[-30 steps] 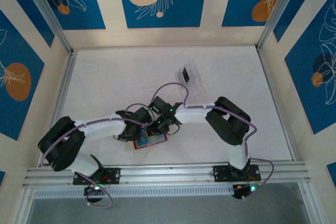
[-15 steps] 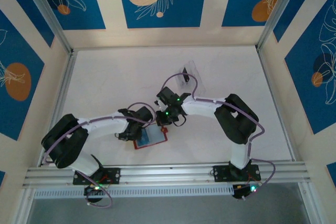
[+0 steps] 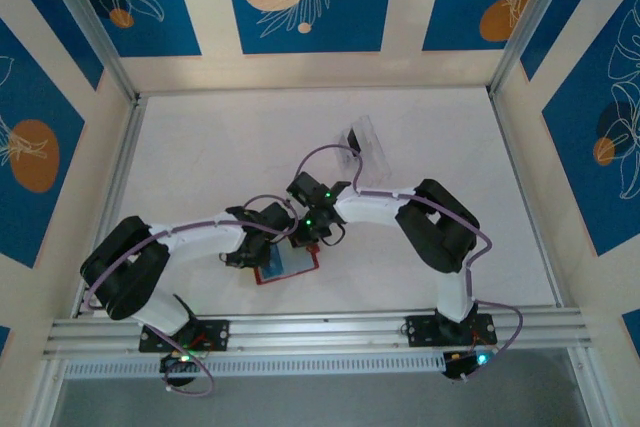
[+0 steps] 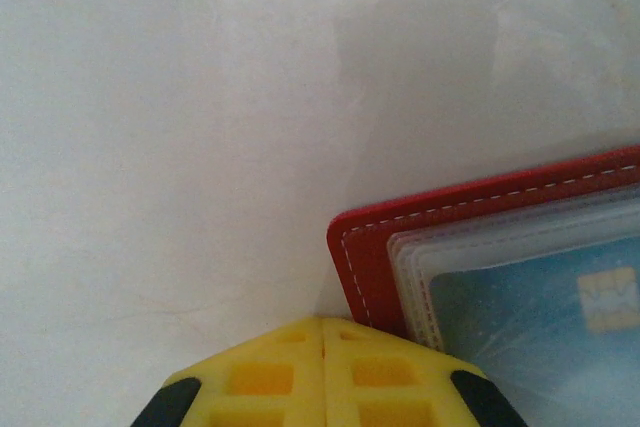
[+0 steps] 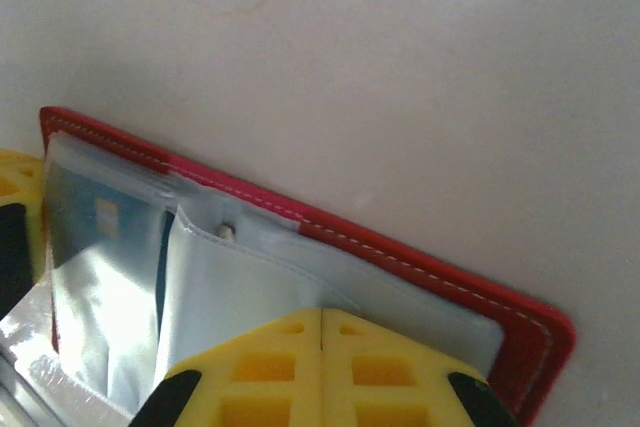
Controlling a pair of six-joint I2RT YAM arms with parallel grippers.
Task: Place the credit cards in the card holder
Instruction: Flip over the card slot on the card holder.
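Holder [image 3: 288,263] lies open at 6 o'clock on the table [image 3: 200,147], blue card [image 4: 530,327] in its sleeve [image 5: 250,287]. Left gripper [image 4: 322,372], fingers together, sits at its 10 o'clock corner; right gripper [image 5: 322,372], likewise together, sits over the sleeve. Dragging sideways could crumple the sleeve or skid the holder

Card holder [image 4: 365,267] partly off-frame, rt edge

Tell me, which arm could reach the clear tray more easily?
Likely right: the right gripper, over the red wallet, is nearer the clear tray; the left gripper sits at the wallet's corner.
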